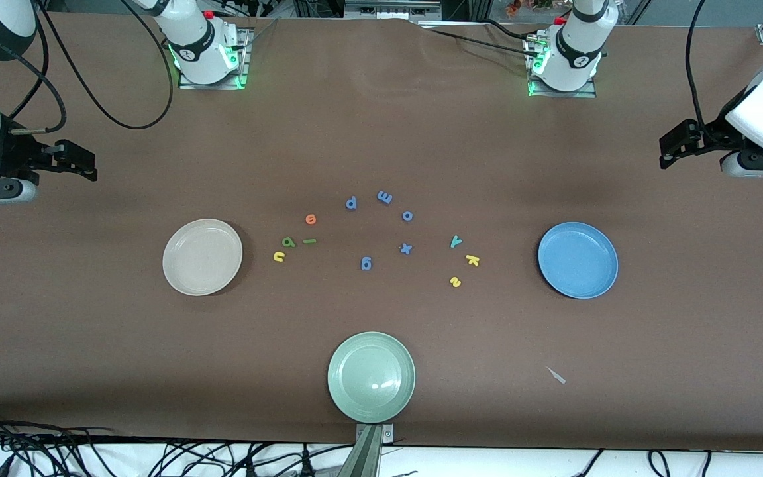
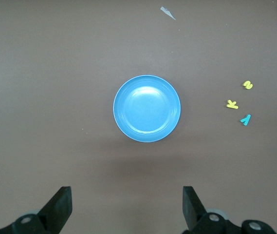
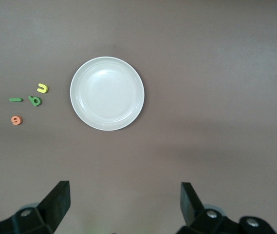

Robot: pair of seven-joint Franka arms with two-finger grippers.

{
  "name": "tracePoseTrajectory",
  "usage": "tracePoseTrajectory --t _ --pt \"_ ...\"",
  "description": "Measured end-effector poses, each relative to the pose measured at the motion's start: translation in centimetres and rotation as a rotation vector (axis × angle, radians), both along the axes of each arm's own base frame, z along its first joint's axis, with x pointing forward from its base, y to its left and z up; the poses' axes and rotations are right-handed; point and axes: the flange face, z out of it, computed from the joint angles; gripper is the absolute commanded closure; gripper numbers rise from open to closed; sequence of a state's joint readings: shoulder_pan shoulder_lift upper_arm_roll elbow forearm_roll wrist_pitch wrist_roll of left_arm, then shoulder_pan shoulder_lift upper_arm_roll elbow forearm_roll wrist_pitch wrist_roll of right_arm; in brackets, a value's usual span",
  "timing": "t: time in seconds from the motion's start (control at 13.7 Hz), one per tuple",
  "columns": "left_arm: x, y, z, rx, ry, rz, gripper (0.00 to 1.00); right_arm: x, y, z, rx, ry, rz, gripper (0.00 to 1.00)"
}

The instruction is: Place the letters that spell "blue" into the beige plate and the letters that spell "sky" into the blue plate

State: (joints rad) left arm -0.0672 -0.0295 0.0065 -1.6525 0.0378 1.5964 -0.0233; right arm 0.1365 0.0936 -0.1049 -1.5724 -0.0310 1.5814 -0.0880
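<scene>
Brown table (image 1: 381, 132) with three plates sitting on it: the beige plate (image 1: 202, 256) toward the right arm's end, the blue plate (image 1: 577, 260) toward the left arm's, and a pale green plate (image 1: 371, 377) nearest the front camera. Between the beige and blue plates lie scattered little letters: yellow u (image 1: 279, 256), green b (image 1: 288, 242), thin green l (image 1: 309, 241), orange e (image 1: 310, 218), some blue letters (image 1: 384, 197), then teal y (image 1: 456, 241), yellow k (image 1: 472, 260), yellow s (image 1: 456, 282). A small pale scrap (image 1: 556, 375) lies near the blue plate.
</scene>
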Motion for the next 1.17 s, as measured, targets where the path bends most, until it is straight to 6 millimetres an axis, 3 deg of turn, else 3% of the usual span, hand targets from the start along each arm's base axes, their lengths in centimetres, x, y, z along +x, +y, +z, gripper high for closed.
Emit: tracePoseTrajectory --t 1.17 --pt "-0.12 0.01 -0.09 0.001 0.011 0.0 0.0 0.34 0.02 0.15 0.001 -0.026 0.001 0.0"
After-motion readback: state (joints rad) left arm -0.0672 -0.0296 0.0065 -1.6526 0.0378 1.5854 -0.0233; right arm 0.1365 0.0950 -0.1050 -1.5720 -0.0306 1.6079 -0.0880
